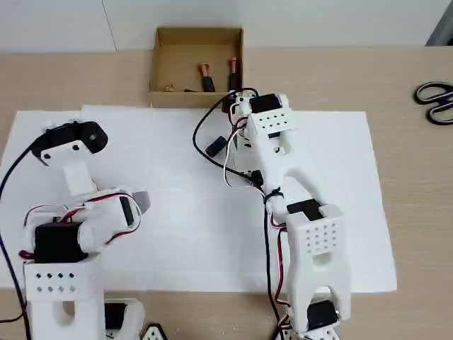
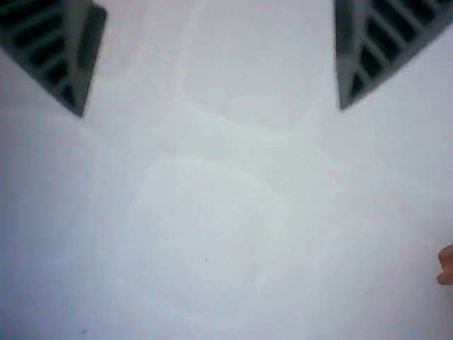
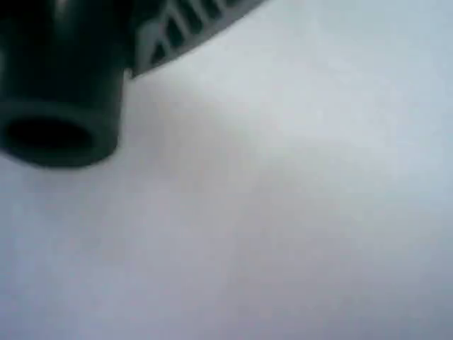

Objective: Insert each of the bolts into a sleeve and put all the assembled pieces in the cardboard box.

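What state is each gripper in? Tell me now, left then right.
Left gripper: open, holding nothing, over the white sheet.
Right gripper: closed on a black sleeve.

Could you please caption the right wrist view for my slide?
Right gripper holding a black sleeve, open end visible, over white sheet.

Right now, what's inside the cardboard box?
Two bolts in black sleeves lie toward the right side of the cardboard box; a small copper piece sits front-left. The front wall hides the floor strip behind it.
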Tool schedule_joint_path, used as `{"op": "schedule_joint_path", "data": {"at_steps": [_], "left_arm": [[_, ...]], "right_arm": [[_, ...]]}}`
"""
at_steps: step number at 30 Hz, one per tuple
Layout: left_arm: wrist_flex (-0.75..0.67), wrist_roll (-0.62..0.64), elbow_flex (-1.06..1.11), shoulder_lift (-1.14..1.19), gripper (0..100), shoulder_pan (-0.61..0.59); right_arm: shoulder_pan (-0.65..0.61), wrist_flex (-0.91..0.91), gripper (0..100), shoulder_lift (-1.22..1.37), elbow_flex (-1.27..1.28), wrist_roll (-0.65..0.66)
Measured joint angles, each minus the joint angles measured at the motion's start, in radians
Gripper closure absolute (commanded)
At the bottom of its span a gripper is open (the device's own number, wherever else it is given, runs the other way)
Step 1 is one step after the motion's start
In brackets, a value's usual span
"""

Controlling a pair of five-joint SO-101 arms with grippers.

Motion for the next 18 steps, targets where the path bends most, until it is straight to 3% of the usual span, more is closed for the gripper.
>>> {"op": "schedule_joint_path", "data": {"at_steps": [18], "left_arm": [[0.0, 0.0, 0.0, 0.0, 78, 0.0]], "right_arm": [[0.0, -0.058, 82.7, 0.0, 0.0, 0.026]]}}
